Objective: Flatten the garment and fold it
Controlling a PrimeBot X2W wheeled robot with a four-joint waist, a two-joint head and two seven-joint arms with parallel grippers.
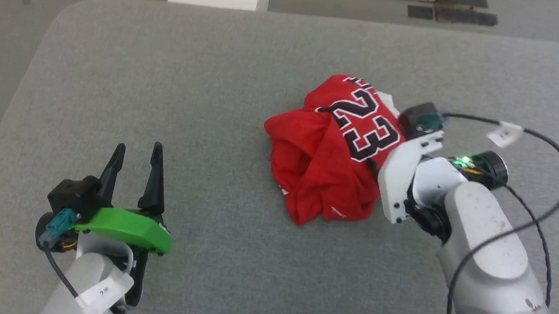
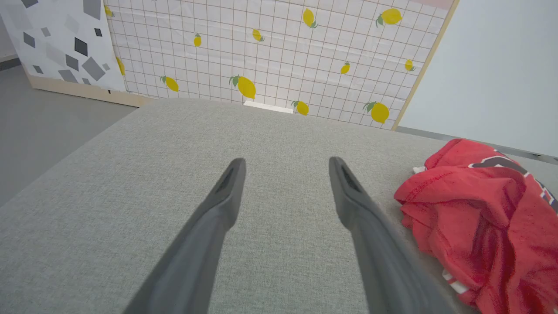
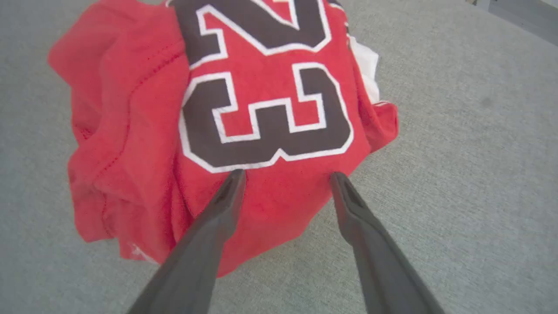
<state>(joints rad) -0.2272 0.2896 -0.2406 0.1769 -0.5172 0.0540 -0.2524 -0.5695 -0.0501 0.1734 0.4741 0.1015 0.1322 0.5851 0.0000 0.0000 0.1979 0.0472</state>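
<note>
Two arms are in play, and we're starting at the left: the left gripper [image 1: 138, 147] is hovering low over the grey fabric-covered table [image 1: 216, 77], its dark fingers [image 2: 218, 209] standing wide apart, holding nothing. Moving right, the red jersey shirt with the black, white-outlined "23" [image 1: 326, 178] is sitting right of the table's middle, bunched into a rumpled heap, print facing up, a sliver of white peeking out at its right side. Balled like this, it's showing no clear long axis. Further right, the right gripper [image 3: 286, 173] is pointing straight at the heap: fingers gaping wide, tips poised over the red cloth just below the "3", gripping nothing. Whether those tips are touching the fabric, I can't tell. So the right arm is plainly sitting nearer, the shirt lying dead ahead of its fingers; the left is hanging well apart, the shirt off to its right. I'm judging the flattening hasn't begun. Behind the table, a lemon-print grid backdrop [image 2: 270, 52], a grey-speckled panel [image 2: 56, 43] and a pale wall [image 2: 501, 65] are closing off the room, grey floor [image 1: 8, 42] running alongside.
</note>
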